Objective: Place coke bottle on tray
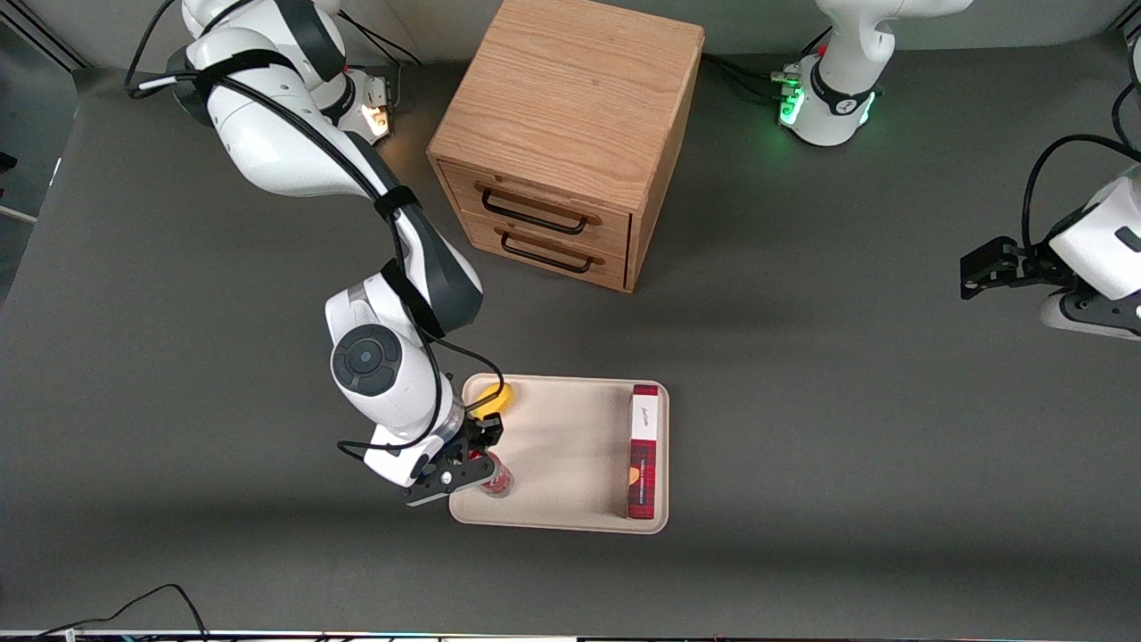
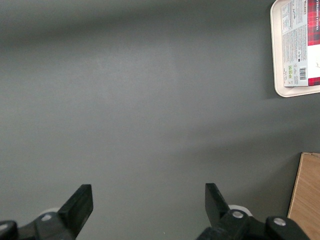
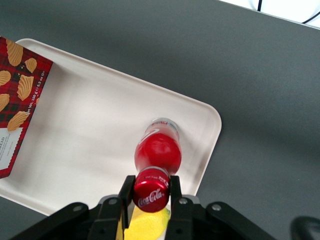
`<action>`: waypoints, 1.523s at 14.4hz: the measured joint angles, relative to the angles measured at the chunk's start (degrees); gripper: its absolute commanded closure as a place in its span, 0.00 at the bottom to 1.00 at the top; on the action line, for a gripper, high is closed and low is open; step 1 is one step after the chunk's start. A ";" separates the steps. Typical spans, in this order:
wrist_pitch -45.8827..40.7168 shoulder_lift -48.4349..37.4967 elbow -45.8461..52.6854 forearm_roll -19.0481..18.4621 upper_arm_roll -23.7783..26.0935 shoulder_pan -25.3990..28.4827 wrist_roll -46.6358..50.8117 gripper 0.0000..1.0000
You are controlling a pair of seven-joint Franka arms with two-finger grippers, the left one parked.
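Observation:
My right gripper [image 3: 150, 187] is shut on the red cap of the coke bottle [image 3: 157, 150] and holds it upright. The bottle's clear base stands on the cream-beige tray [image 3: 90, 130] near a corner and its rim. In the front view the gripper [image 1: 481, 455] is over the tray's [image 1: 570, 446] end toward the working arm, and the bottle [image 1: 496, 481] shows just below the fingers, near the tray's front rim.
A yellow fruit [image 1: 493, 398] lies in the tray's corner farther from the camera, also seen in the right wrist view [image 3: 145, 229]. A red-and-white box [image 1: 644, 450] lies along the tray's end toward the parked arm. A wooden drawer cabinet [image 1: 570, 134] stands farther from the camera.

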 measured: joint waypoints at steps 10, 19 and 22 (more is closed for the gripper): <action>-0.35 -0.35 1.20 0.00 -0.53 -0.04 0.00 0.00; -19.63 -17.93 -5.90 1.62 -0.46 -5.43 -2.65 0.00; -20.24 -29.01 -17.64 1.76 -0.07 -9.63 -5.34 0.00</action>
